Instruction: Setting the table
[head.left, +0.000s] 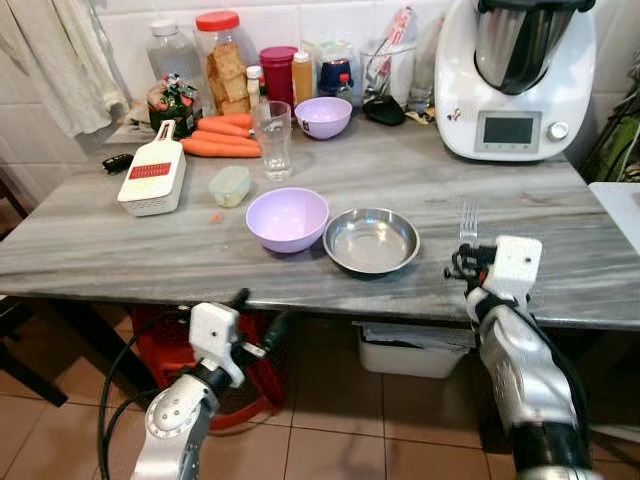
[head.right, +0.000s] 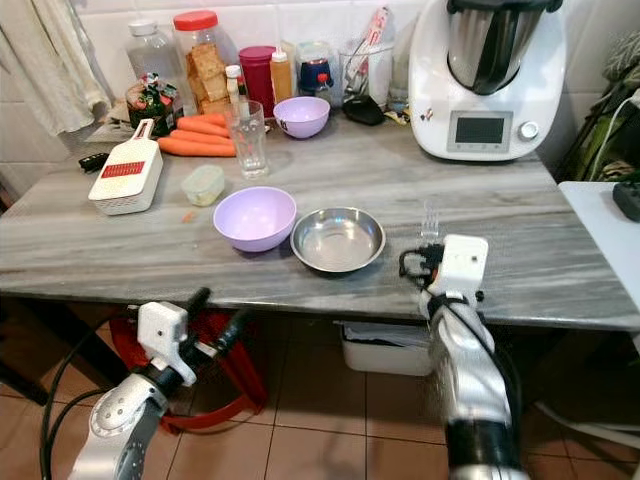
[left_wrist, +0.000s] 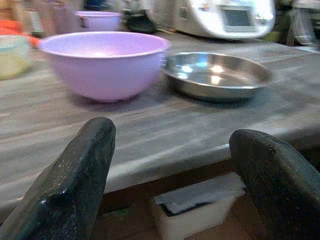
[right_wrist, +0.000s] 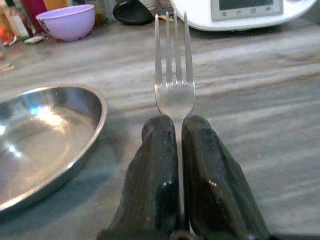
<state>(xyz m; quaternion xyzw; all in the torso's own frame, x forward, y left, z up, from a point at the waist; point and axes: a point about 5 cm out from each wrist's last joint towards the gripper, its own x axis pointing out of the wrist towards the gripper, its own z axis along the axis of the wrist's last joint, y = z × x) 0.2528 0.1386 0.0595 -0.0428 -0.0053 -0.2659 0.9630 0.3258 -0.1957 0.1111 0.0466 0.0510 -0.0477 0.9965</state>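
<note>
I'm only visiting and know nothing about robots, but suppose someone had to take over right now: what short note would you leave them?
Right gripper: shut on a fork, held above the table, just right of the steel plate.
Left gripper: open, empty, just in front of the table's front edge, facing the purple bowl.
Done: bowl and plate sit side by side near the front edge.
Left: lay the fork beside the plate. A glass stands further back and may still need bringing over.

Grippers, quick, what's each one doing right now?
Left gripper: open, empty, just in front of the table edge.
Right gripper: shut on the fork, beside the steel bowl.
</note>
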